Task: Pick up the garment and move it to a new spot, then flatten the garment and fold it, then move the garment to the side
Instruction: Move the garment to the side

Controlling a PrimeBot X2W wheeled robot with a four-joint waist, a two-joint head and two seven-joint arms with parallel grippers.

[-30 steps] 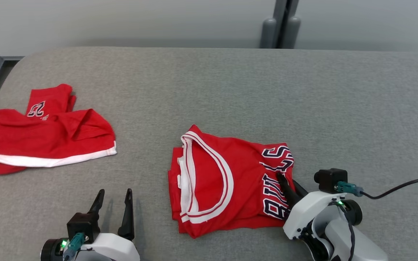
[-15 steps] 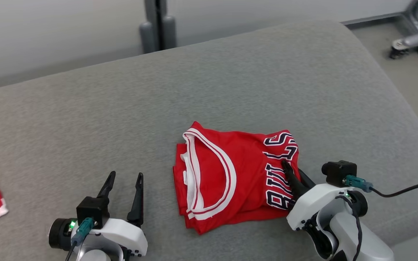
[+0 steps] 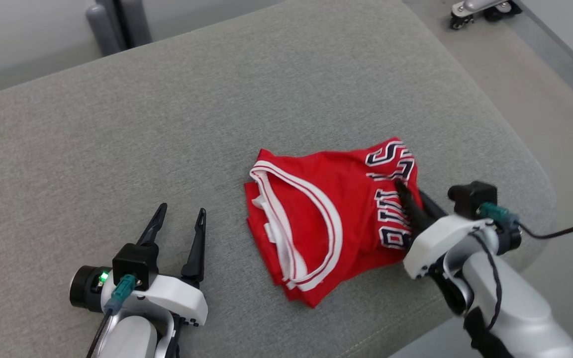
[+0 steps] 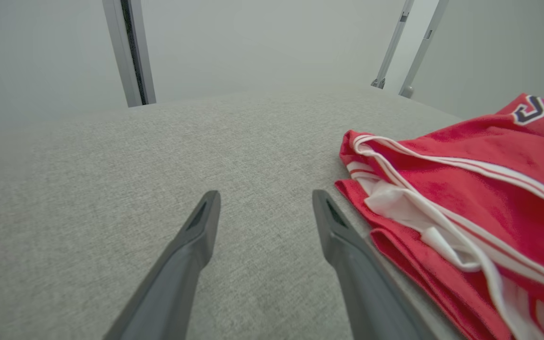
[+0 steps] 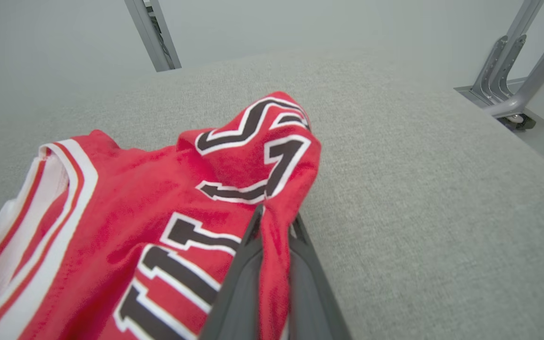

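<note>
Garment (image 3: 316, 219), along with the right gripper (image 3: 408, 189), now farther right, near the end of the table (image 3: 465, 99).

We have bare grey worktop (image 3: 117, 124) ahead of our left pincer (image 3: 182, 209) and well beyond it. To its right the folded garment (image 3: 316, 214) blocks the way, our right pincer (image 3: 410, 190) clamped on its lettered edge near the worktop's rounded corner.

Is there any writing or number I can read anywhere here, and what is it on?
"BULLS": dark, white-edged letters on the red jersey, creased and partly hidden by the right fingers.
White patch inside the neckline: too small to read.
</note>
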